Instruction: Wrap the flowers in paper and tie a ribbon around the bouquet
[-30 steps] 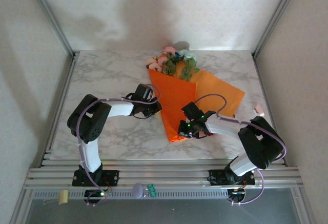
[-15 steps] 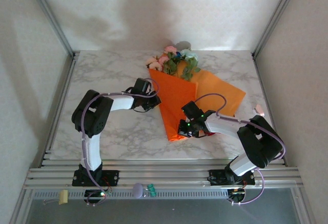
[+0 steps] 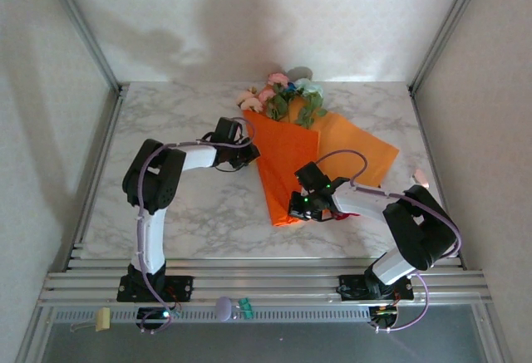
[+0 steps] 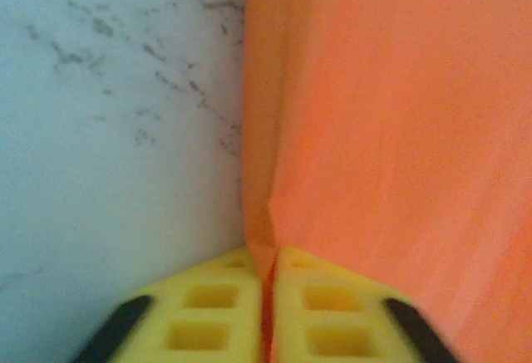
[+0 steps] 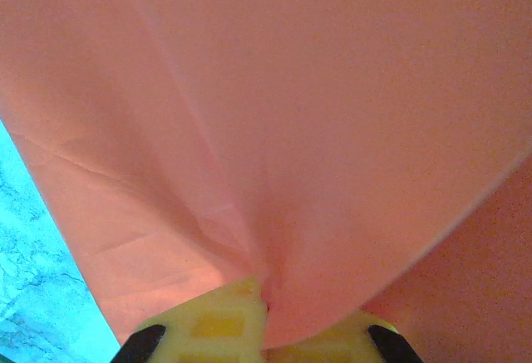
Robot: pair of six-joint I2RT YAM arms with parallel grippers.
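Note:
The orange paper point(image 3: 287, 159) lies folded into a cone over the flowers point(image 3: 287, 97). Their pink, pale and blue heads stick out of the cone's wide far end. A flat flap of the sheet point(image 3: 359, 151) spreads to the right. My left gripper point(image 3: 248, 152) sits at the cone's left edge. In the left wrist view its yellow pads point(image 4: 208, 313) are nearly together, with a thin paper edge point(image 4: 259, 230) between them. My right gripper point(image 3: 298, 207) is at the cone's narrow near tip, shut on bunched paper point(image 5: 274, 213). A bit of red, likely the ribbon, shows beside my right gripper.
Marble table point(image 3: 174, 114) with frame posts at the back corners and side walls close by. A small pinkish scrap point(image 3: 420, 178) lies by the right edge. On the front rail are a clip point(image 3: 102, 319), a purple ball point(image 3: 224, 306) and a green piece point(image 3: 246, 305).
My left gripper has slid away from me along the paper's left edge and its arm has straightened. The right gripper has stayed at the cone's tip.

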